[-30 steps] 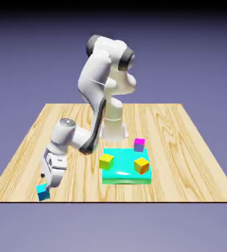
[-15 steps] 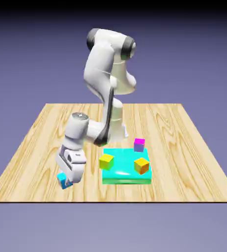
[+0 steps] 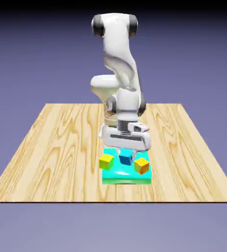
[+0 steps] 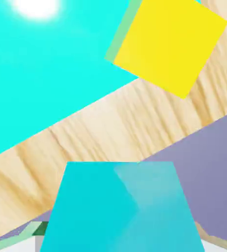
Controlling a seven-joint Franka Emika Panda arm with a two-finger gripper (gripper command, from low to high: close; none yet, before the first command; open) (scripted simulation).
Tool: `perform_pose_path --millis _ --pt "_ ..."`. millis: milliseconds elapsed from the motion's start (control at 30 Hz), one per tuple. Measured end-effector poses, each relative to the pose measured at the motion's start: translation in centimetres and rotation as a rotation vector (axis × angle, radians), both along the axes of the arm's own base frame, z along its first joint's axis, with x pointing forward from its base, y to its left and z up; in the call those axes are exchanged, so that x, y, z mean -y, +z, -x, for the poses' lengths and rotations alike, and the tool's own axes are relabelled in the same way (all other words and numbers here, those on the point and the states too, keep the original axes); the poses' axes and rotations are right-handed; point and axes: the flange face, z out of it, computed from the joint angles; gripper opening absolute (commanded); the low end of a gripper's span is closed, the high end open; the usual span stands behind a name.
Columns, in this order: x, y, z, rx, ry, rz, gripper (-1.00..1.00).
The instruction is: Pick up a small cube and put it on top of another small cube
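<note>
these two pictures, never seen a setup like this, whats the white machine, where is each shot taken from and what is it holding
Both pictures are computer-rendered. The white machine is a jointed robot arm standing on a wooden table. The wider picture comes from a fixed camera outside the robot. The close-up comes from a camera on the arm's hand, looking along its tool, so it is tilted.

On the table lies a flat turquoise mat, with a yellow cube and an orange cube on it. A magenta-topped cube should be there too, but the arm hides that spot.

The tool is shut on a small cyan cube, held above the mat between the other two. In the close-up that cyan cube fills the bottom, with the yellow cube and mat beyond it.
</note>
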Motion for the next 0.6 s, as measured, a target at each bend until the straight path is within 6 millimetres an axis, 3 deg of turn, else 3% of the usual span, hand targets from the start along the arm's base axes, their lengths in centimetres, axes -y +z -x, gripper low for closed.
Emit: perform_pose_path --millis 200,600 --pt "-4.9 1.3 5.4 0.048 0.194 0.129 -1.00" --pt "-5.1 -2.4 3.9 0.041 0.191 0.151 -1.00"
